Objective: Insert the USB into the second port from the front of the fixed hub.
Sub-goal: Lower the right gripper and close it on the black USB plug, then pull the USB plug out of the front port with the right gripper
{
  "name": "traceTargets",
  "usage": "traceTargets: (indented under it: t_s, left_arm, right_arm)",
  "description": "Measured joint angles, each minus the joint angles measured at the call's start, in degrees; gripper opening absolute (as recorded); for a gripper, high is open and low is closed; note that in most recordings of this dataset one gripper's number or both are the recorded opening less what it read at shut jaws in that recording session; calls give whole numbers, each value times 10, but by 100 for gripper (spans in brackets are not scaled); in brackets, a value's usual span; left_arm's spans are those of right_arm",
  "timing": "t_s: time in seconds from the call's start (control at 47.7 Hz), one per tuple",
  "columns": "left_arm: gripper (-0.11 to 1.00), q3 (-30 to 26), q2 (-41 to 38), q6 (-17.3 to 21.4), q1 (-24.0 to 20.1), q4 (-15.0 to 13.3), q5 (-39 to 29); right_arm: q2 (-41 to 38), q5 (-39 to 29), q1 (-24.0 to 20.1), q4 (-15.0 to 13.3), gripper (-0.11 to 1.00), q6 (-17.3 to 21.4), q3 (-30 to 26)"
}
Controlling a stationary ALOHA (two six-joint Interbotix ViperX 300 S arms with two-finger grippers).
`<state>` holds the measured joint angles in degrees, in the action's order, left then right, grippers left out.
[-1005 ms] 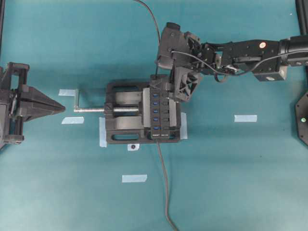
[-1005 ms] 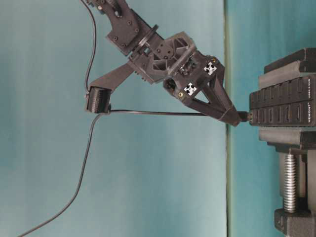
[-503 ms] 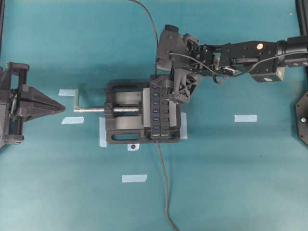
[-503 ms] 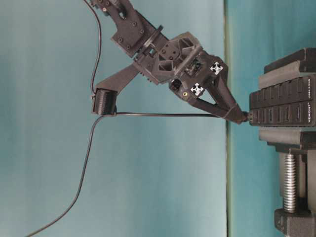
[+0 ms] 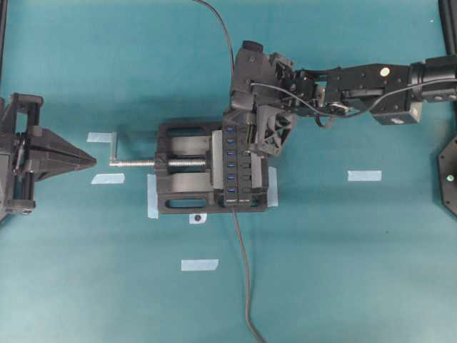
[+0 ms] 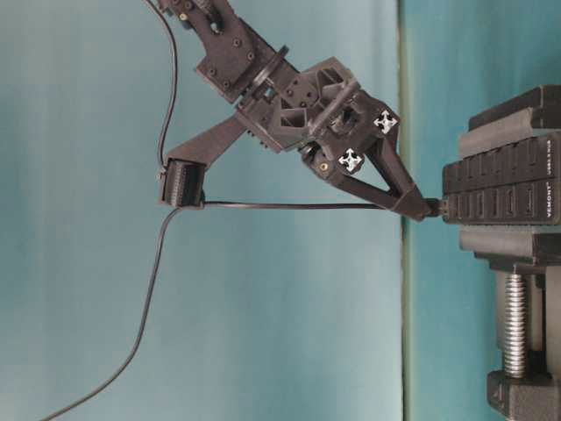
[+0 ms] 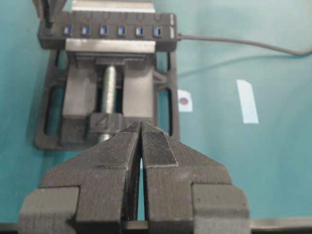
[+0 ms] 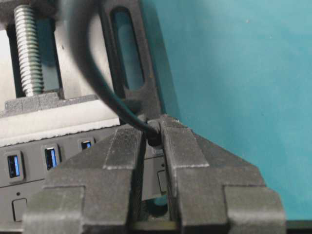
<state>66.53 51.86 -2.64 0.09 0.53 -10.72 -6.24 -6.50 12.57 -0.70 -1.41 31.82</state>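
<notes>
The fixed hub [image 5: 235, 168] is a long black bar with blue slots, clamped in a vise. The USB [image 6: 436, 208] is a small black plug that meets the hub's [image 6: 504, 189] far end, its thin cable [image 6: 289, 203] trailing away. In the overhead view the plug is hidden under my right gripper [image 5: 248, 137]. The right wrist view has the right gripper [image 8: 154, 127] shut on the USB [image 8: 154, 137] just above the hub [image 8: 48, 156]. My left gripper [image 5: 87, 161] is shut with nothing in it, far left of the vise, facing the hub [image 7: 107, 31].
A black bench vise [image 5: 182, 168] with a silver screw [image 5: 136, 163] holds the hub. The hub's own lead [image 5: 243, 271] runs toward the near edge. Pale tape strips [image 5: 364, 175] [image 5: 199, 264] lie on the teal mat.
My right gripper's jaws have closed from wide open onto the USB plug, and the gripper has shifted slightly left over the hub's far end. The left arm has not moved.
</notes>
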Motion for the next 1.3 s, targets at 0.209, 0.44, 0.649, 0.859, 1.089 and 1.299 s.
traceTargets:
  t_s: [0.209, 0.44, 0.649, 0.859, 1.089, 1.299]
  left_arm:
    - [0, 0, 0, 0, 0, 0, 0]
    - [0, 0, -1, 0, 0, 0, 0]
    - [0, 0, 3, 1, 0, 0, 0]
    - [0, -1, 11, 0, 0, -1, 0]
    - [0, 0, 13, 1, 0, 0, 0]
    - [0, -1, 12, 0, 0, 0, 0]
  right_arm:
    - [0, -1, -1, 0, 10, -1, 0]
    - [0, -1, -1, 0, 10, 0, -1]
    - [2, -3, -2, 1, 9, 0, -11]
    - [12, -40, -4, 0, 8, 0, -24]
    - [25, -57, -12, 1, 8, 0, -28]
    - [33, -59, -17, 3, 8, 0, -28]
